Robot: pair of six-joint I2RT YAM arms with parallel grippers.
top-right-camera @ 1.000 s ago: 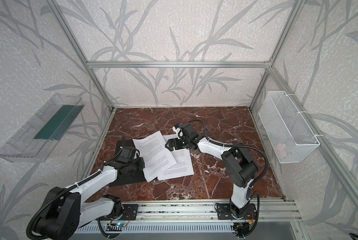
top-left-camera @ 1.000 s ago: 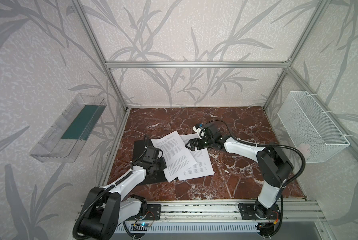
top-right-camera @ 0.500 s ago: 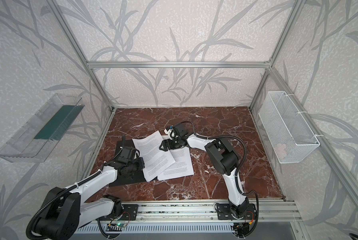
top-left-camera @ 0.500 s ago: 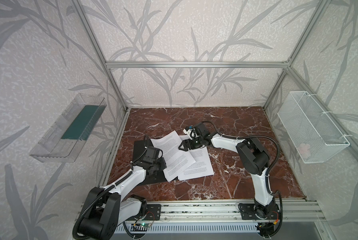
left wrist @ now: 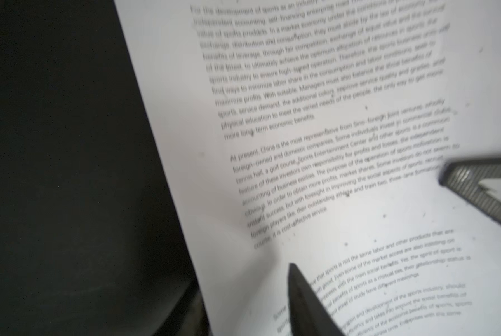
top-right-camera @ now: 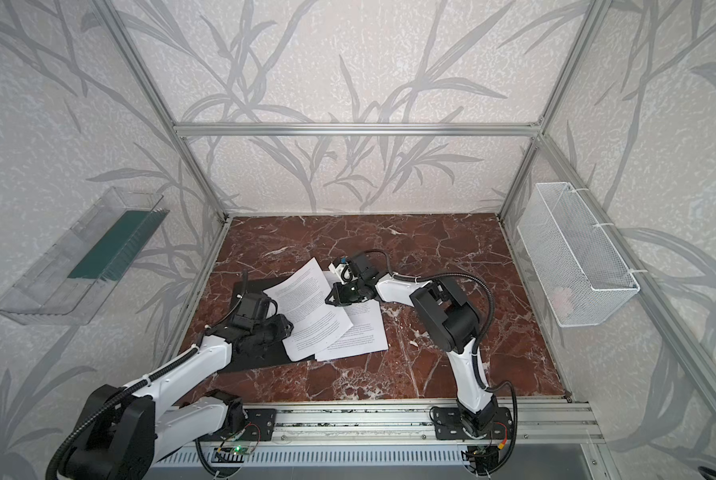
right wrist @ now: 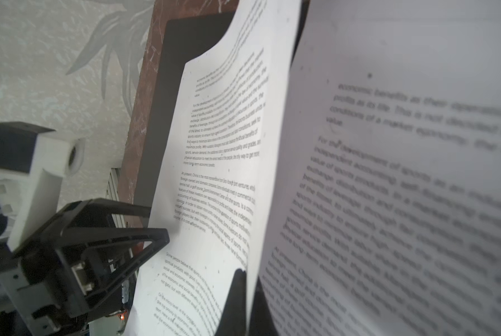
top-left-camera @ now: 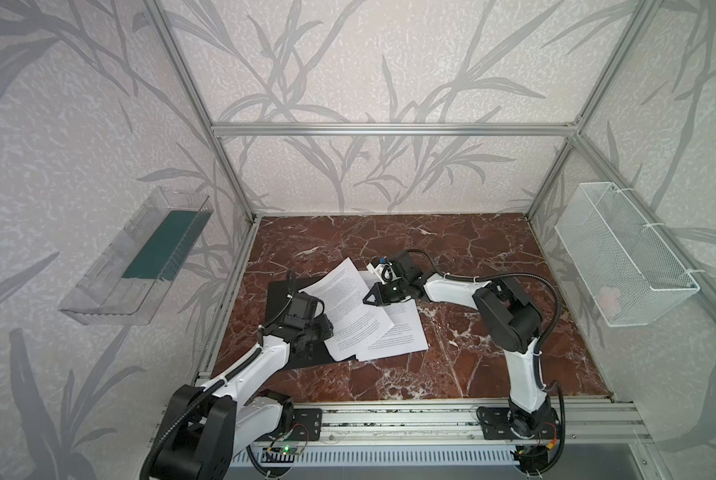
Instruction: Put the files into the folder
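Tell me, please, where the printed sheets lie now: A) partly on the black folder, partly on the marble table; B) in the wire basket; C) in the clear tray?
A: in both top views the printed sheets overlap the black folder and spill onto the marble table.

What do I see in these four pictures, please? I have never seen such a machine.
Two robot arms stand at the front of a brown marbled table. Two pictures look down on the whole scene; the two close ones come from cameras on the wrists. A black open folder lies on the left, with printed sheets partly over it. The right end effector is shut, pinching the edge of the top sheet. The left end effector is open over that sheet, holding nothing. A clear tray and a wire basket hang on the side walls.
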